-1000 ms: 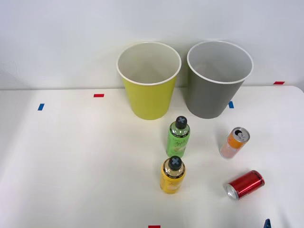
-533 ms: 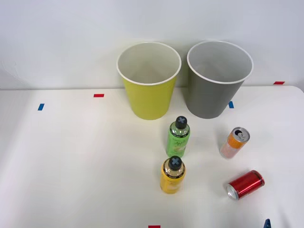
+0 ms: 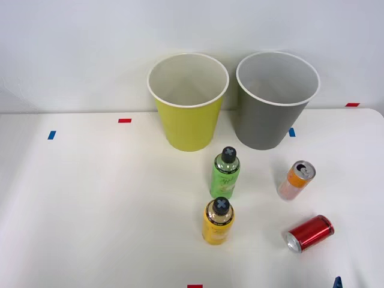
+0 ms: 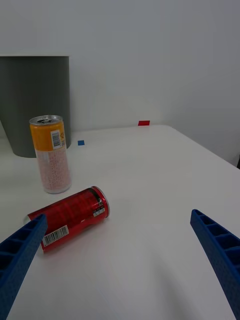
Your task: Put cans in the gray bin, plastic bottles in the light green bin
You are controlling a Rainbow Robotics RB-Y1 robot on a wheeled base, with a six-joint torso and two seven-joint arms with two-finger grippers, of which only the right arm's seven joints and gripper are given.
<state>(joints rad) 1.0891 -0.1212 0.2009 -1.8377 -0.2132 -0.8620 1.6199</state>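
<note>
A red can (image 3: 309, 233) (image 4: 70, 219) lies on its side at the table's front right. Behind it an orange-pink can (image 3: 295, 180) (image 4: 50, 154) stands upright. A green bottle (image 3: 225, 173) and a yellow bottle (image 3: 218, 221) stand upright mid-table, both with dark caps. At the back, side by side, stand the light green bin (image 3: 188, 114) and the gray bin (image 3: 270, 114) (image 4: 35, 107). My right gripper (image 4: 117, 220) hovers open just short of the red can, nothing between its fingers. One blue fingertip (image 3: 337, 282) pokes in at the front edge.
The white table (image 3: 90, 204) ends at its right edge near the cans, with a white wall behind the bins. Small red and blue tape marks (image 3: 124, 120) dot the tabletop. Bare surface lies left of the bottles.
</note>
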